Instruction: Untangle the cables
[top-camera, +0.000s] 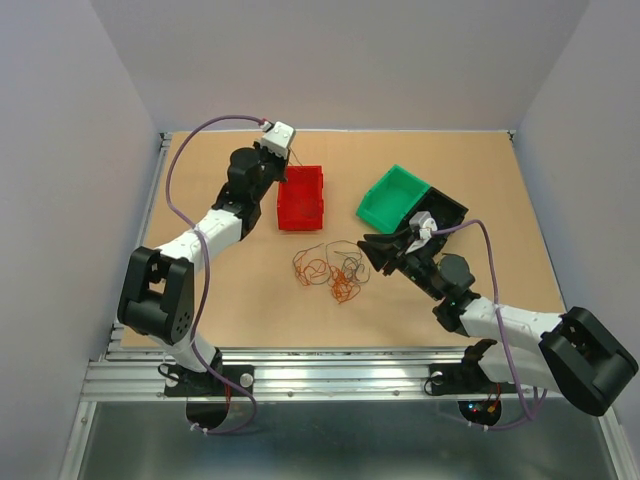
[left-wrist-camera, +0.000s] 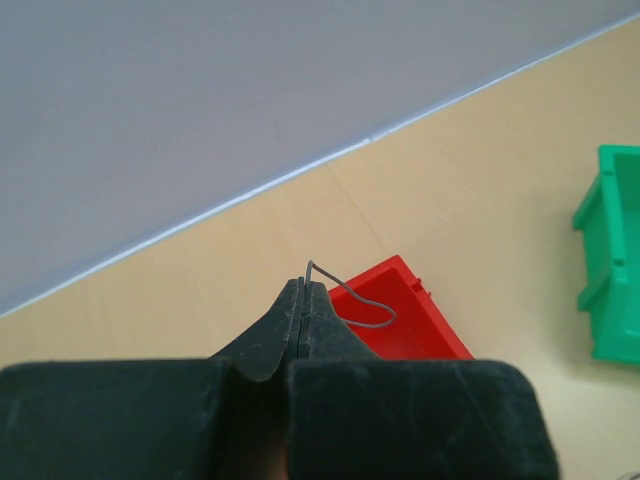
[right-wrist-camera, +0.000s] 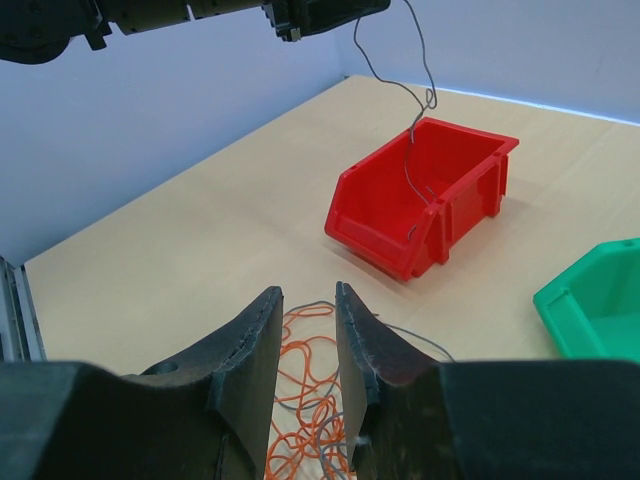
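Note:
The cables (top-camera: 330, 272) lie as a loose bunch of thin orange and grey wires on the table between the arms; they also show in the right wrist view (right-wrist-camera: 310, 400). My left gripper (top-camera: 288, 150) is raised over the far end of the red bin (top-camera: 301, 197) and shut on one thin grey wire (left-wrist-camera: 360, 300). That wire (right-wrist-camera: 410, 170) hangs down from the left gripper (right-wrist-camera: 350, 12) into the red bin (right-wrist-camera: 420, 200). My right gripper (right-wrist-camera: 308, 292) is open and empty, high over the right side of the bunch, also seen in the top view (top-camera: 372, 250).
A green bin (top-camera: 395, 197) and a black bin (top-camera: 440, 212) stand side by side behind the right gripper. The green bin also shows in the left wrist view (left-wrist-camera: 615, 260) and the right wrist view (right-wrist-camera: 595, 300). White walls close the table's far and side edges.

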